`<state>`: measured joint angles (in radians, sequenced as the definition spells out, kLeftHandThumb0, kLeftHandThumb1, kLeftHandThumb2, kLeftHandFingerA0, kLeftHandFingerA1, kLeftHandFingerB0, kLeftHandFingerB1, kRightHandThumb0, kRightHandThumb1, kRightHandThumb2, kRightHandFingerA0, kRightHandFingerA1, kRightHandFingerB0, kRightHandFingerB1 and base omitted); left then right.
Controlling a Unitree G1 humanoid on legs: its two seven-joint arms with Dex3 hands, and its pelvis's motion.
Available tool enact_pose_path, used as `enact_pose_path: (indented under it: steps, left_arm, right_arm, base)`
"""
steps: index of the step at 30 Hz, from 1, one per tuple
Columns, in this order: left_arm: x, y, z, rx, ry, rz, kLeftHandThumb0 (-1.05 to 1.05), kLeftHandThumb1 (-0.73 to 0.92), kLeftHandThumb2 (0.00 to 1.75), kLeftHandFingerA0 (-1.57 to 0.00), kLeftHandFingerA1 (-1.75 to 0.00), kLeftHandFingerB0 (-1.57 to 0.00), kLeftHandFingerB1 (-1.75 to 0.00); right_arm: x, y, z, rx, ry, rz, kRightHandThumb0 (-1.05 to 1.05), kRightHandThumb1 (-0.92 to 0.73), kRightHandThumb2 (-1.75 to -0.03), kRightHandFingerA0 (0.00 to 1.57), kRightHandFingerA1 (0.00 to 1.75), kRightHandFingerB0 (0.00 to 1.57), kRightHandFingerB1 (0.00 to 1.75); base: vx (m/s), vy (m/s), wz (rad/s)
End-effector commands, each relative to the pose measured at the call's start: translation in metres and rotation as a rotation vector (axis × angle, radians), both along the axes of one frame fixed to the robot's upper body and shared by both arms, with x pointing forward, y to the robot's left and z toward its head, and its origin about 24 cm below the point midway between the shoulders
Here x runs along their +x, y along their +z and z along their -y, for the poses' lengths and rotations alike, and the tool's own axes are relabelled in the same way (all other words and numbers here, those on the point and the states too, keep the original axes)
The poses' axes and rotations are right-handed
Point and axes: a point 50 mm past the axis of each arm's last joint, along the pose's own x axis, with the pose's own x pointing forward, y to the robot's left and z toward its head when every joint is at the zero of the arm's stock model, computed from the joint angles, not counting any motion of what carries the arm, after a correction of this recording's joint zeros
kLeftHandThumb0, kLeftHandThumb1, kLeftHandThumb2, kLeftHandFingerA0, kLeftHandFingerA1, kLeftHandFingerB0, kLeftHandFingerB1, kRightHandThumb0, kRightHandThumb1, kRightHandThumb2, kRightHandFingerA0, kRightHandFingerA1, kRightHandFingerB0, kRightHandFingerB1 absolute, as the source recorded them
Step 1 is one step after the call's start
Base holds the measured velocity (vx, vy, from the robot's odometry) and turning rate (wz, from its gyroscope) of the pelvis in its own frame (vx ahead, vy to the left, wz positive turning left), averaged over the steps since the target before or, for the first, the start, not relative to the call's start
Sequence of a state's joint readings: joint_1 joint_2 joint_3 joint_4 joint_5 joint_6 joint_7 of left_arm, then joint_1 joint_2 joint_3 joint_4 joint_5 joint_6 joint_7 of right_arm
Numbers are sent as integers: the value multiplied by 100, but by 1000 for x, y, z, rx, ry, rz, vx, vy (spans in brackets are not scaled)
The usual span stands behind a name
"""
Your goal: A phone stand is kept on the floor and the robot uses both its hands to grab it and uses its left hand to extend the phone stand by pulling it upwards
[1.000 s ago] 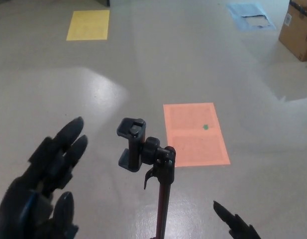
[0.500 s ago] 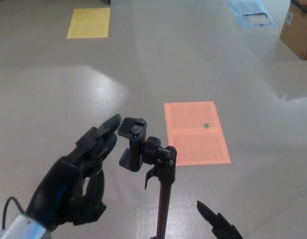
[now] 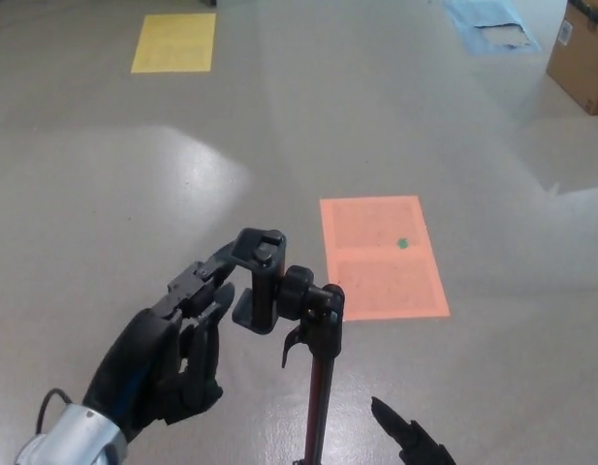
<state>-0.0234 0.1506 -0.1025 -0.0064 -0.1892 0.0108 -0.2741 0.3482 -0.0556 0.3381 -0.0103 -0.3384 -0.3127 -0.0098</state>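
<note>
Black fingers frame a phone stand rising from the near floor, its pole upright at centre and its clamp head tilted to the left. Nearest, only one fingertip of the right hand shows at the bottom edge, right of the pole and clear of it; whether that hand is spread or curled cannot be told. The left hand is released, fingers spread, their tips just beside or brushing the clamp, nothing grasped. Done well, the right hand would likely steady the pole low down while the left closes firmly below the clamp before any upward pull. Count: one stand, two hands. Farther off lie one orange sheet with a green dot, one yellow sheet far left, one blue sheet and one cardboard box far right.
</note>
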Motion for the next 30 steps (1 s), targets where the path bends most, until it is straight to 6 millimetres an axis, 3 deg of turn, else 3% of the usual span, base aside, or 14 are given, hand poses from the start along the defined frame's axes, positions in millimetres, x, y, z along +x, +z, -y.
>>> enact_pose_path:
  steps: [1,9,15,17,20,21,22,23,24,26,27,28,29,30]
  left_arm:
    - [6,-15,-11,-64,75,-98,-104,83,115,0,0,0,-6]
    - [17,-20,-16,-102,134,-137,-104,79,112,0,0,0,-4]
    - [28,-5,-5,-169,90,-127,-103,73,107,0,0,0,-3]
    - [28,-1,0,-174,76,-110,-87,64,104,0,-14,0,-13]
    - [28,8,6,-144,40,-65,-95,60,101,-9,-7,-4,-6]
    - [27,11,9,-184,12,-58,-88,52,98,-5,-11,0,-11]
    - [26,12,10,-188,1,-55,-100,59,100,-15,-2,0,0]
    - [26,13,11,-189,-9,-53,-100,59,100,-15,-2,0,0]
    - [24,16,14,-195,-28,-58,-97,57,99,-16,-8,-2,-3]
    - [25,16,15,-198,-30,-59,-97,57,99,-16,-8,-2,-3]
    - [23,17,17,-211,-57,-66,-80,44,93,-13,-2,0,-13]
    - [20,19,21,-227,-92,-74,-80,44,93,-13,-2,0,-13]
    - [18,19,22,-224,-103,-77,-74,39,91,-10,-4,0,-15]
    - [17,19,23,-217,-109,-77,-74,39,91,-10,-4,0,-15]
  right_arm:
    - [-1,-2,0,-10,-23,-7,-90,-62,-100,1,38,0,12]
    - [3,-2,-11,-15,-5,-15,-91,-63,-103,0,35,0,14]
    - [9,-4,-22,-45,-6,-18,-90,-61,-99,1,37,0,14]
    - [11,-5,-24,-36,-8,-20,-89,-60,-100,1,45,0,17]
    - [13,-6,-24,-28,-8,-34,-90,-59,-98,1,40,0,15]
    - [12,-6,-24,-11,-14,-49,-88,-58,-99,0,37,0,15]
    - [12,-6,-24,-7,-18,-54,-84,-57,-99,0,37,0,18]
    - [12,-7,-24,-4,-21,-57,-84,-57,-99,0,37,0,18]
    - [12,-8,-24,-3,-20,-58,-73,-59,-85,0,39,0,8]
    - [14,-7,-23,-6,-21,-57,-73,-59,-85,0,39,0,8]
    - [13,-8,-22,-12,-22,-62,-84,-56,-97,0,37,0,17]
    - [13,-9,-22,-20,-23,-70,-84,-56,-97,0,37,0,17]
    - [12,-9,-22,-21,-23,-73,-74,-75,-66,0,45,0,10]
    - [12,-10,-22,-21,-22,-76,-74,-75,-66,0,45,0,10]
  base:
    - [0,0,0]
    - [0,0,0]
    - [0,0,0]
    - [0,0,0]
    - [0,0,0]
    - [0,0,0]
    - [0,0,0]
    - [0,0,0]
    - [0,0,0]
    - [0,0,0]
    - [0,0,0]
    - [0,0,0]
    - [0,0,0]
    - [0,0,0]
